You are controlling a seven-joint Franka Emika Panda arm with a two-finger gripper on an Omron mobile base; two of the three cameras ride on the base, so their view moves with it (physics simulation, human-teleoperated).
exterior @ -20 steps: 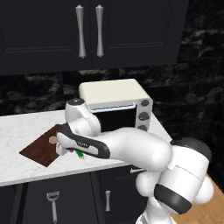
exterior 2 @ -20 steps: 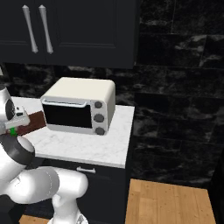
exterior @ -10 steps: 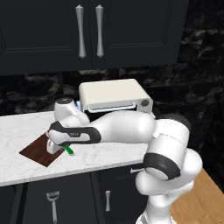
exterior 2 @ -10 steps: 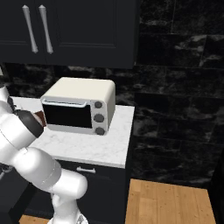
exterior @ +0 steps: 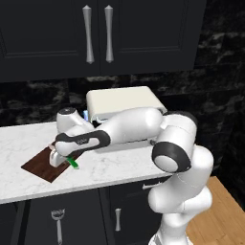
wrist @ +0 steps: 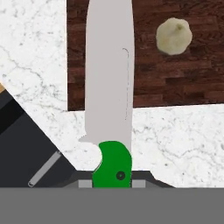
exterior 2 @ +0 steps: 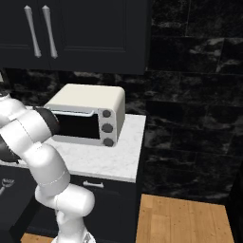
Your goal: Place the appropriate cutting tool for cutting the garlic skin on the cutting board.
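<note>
While the arm reaches low over the left part of the desk (exterior: 119, 167), the gripper (exterior: 61, 157) hangs just above the near right edge of the board (exterior: 40, 165). The gripper is clamped on the knife (wrist: 109, 87): in the hand view the green handle sits between the two tips at the bottom of the picture and the silver blade runs away from them. In the left base view the green handle shows just beside the gripper, at the middle of the board's near right edge.

Position of the task items:
- Knife: held in the gripper, not yet released. Most of the blade lies over the board; the handle and only the base of the blade lie over the marble desk. Whether the blade touches the wood cannot be told.
- Garlic (wrist: 174, 36): resting on the board, beside the blade and apart from it.
- Board: flat on the desk near its front edge, to the left of the toaster oven (exterior 2: 88, 114).

Task status, as judged from these pictures: selection and pickup of the correct tool are complete, and transport to the board is nearly complete. Remaining steps: advance the knife further over the board so that the handle also clears the board's edge, lower it onto the wood, spread the tips, and withdraw. Releasing at the present position would probably leave the knife bridging the board's edge.
</note>
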